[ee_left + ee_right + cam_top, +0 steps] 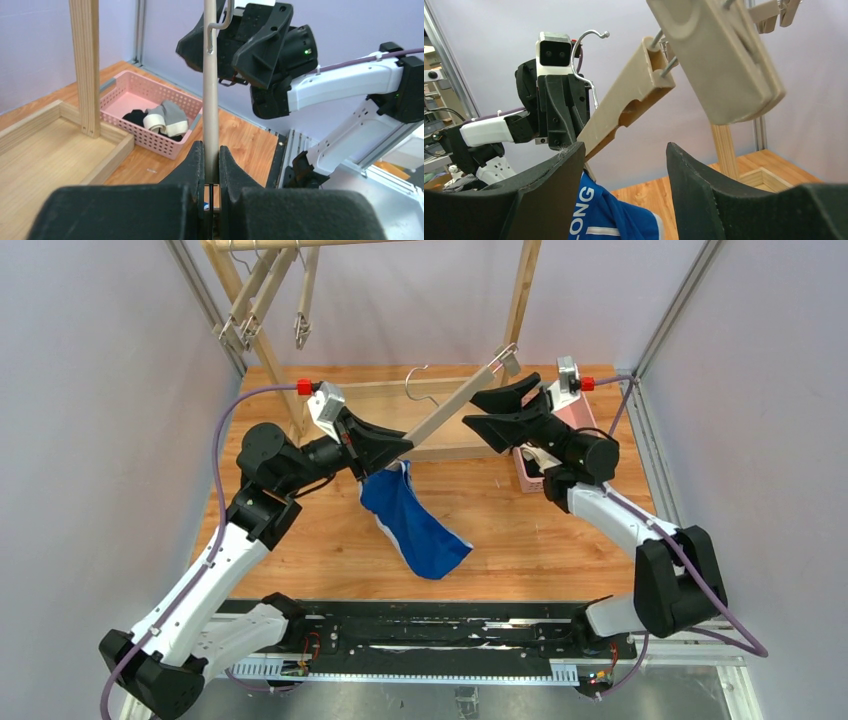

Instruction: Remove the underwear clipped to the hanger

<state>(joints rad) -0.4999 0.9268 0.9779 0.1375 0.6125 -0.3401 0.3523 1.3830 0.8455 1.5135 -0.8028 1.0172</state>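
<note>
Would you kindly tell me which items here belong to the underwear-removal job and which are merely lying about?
Job in hand:
- blue underwear
- hanger and its end clip
- left gripper, shut on the hanger
- right gripper, open by the clip
- pink basket holding black briefs and grey briefs

Lying about:
- spare hangers on the rail
- wooden stand

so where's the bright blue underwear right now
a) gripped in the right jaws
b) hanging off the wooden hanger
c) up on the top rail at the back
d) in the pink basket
b: the bright blue fabric underwear hangs from the pale wooden hanger, while the pink plastic basket holds only a black piece and a grey piece.
</note>
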